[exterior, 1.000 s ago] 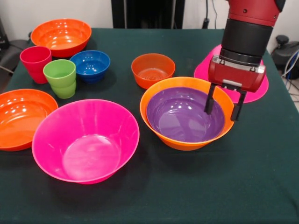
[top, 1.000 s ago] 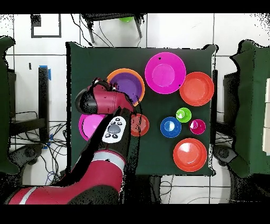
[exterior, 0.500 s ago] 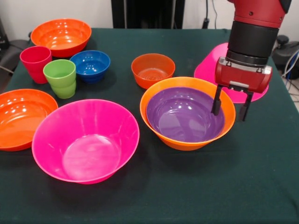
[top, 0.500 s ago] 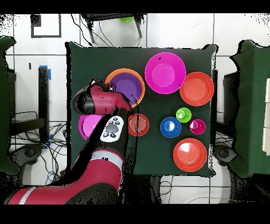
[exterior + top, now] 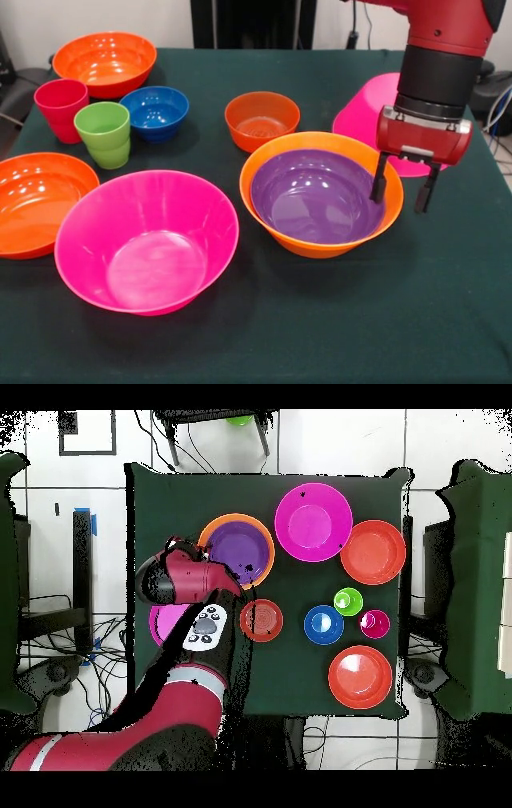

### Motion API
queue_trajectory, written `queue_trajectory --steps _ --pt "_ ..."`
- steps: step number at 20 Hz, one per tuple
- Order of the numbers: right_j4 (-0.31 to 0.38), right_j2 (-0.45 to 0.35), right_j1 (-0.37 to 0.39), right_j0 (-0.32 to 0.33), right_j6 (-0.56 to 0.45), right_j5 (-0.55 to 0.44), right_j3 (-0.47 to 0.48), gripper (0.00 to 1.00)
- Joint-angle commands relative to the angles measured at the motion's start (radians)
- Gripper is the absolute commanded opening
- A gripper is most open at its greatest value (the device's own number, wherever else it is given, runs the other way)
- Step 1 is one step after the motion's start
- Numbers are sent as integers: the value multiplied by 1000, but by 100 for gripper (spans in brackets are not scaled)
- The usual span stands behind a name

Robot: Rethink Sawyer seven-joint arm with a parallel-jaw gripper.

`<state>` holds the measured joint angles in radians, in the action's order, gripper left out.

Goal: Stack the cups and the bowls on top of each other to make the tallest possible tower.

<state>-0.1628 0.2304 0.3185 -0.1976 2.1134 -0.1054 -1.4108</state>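
Your gripper [image 5: 403, 189] has drifted sideways over the last second, from inside the purple bowl [image 5: 318, 197] out to its rim; now its 2 fingers hang spread and empty, straddling the edge of the orange bowl [image 5: 320, 243] that holds the purple one. That reads as lining up to pinch the rim and lift the nested pair, though nothing is gripped yet.

The upturned hot pink bowl [image 5: 370, 106] sits just behind the arm, bare on top, so the tower is not yet begun beyond its base. The other hot pink bowl [image 5: 146, 240] stands open at the front of the bench [image 5: 320, 336]. Beside it lies 1 shallow red-orange bowl [image 5: 36, 202]; the second [image 5: 105, 62] is at the far corner. The red cup [image 5: 60, 107] and lime green cup [image 5: 103, 133] stand touching, with the small blue bowl [image 5: 155, 110] just beside them and the small red-orange bowl [image 5: 262, 118] near the middle.

The bench wears a dark green cloth. From overhead, a pale tiled floor [image 5: 450, 434] and loose cables surround it.
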Motion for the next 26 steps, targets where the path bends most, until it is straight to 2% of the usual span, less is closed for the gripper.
queue_trajectory --steps 1,18,19,26 --pt "48 -102 -64 -20 81 58 21 100" --pt "56 -68 -80 -44 48 61 45 100" --pt "62 -69 -80 -44 42 64 47 0" --pt "60 -100 -70 -25 30 21 45 0"
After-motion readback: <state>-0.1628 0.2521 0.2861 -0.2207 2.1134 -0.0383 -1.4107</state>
